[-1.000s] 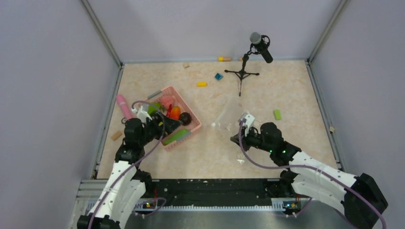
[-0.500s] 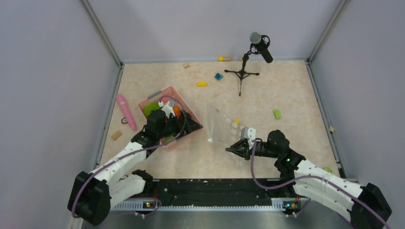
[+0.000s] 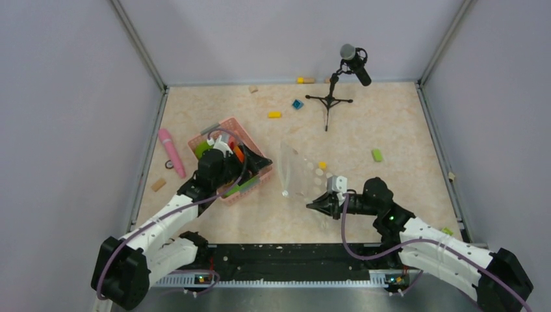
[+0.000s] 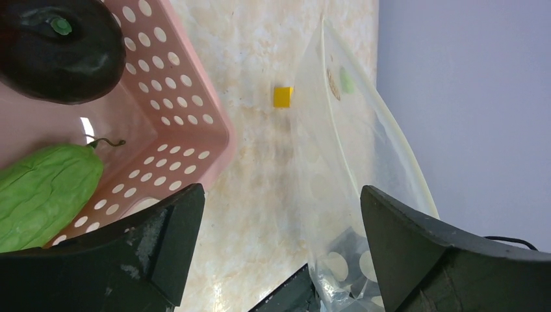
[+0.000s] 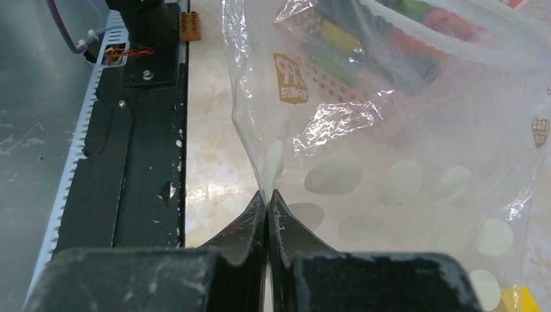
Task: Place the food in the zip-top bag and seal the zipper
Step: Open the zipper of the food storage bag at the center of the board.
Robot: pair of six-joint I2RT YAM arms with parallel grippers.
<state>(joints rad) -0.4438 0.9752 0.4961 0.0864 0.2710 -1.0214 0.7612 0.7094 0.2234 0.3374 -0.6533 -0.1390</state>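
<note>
The left arm (image 3: 162, 221) reaches from its base diagonally forward and to the right, its wrist hanging over the near right corner of the pink basket (image 3: 224, 121). Its pincer (image 3: 256, 162) points right towards the zip-top bag (image 3: 302, 175), with the jaws spread wide and nothing between them. In the left wrist view the left pincer (image 4: 279, 195) frames bare desk (image 4: 260, 162), with the basket wall (image 4: 188, 110) on one side and the bag (image 4: 364, 149) on the other.

The food lies in the basket: a dark round fruit (image 4: 62, 52) and a bumpy green cucumber (image 4: 45, 188) show close up, and an orange (image 3: 239, 153) and a green pepper (image 3: 205, 148) show from above.

The right arm (image 3: 429, 237) stretches low from its base towards the left, elbow raised. Its pincer (image 3: 315, 203) points left and is closed tight on the bag's near edge. In the right wrist view the right pincer (image 5: 268, 201) pinches a fold of the clear, dotted plastic (image 5: 403, 130), which rises upright from the grip. The bag stands between the basket and the right arm, and a small yellow block (image 4: 282, 96) sits on the desk just beside it.
</note>
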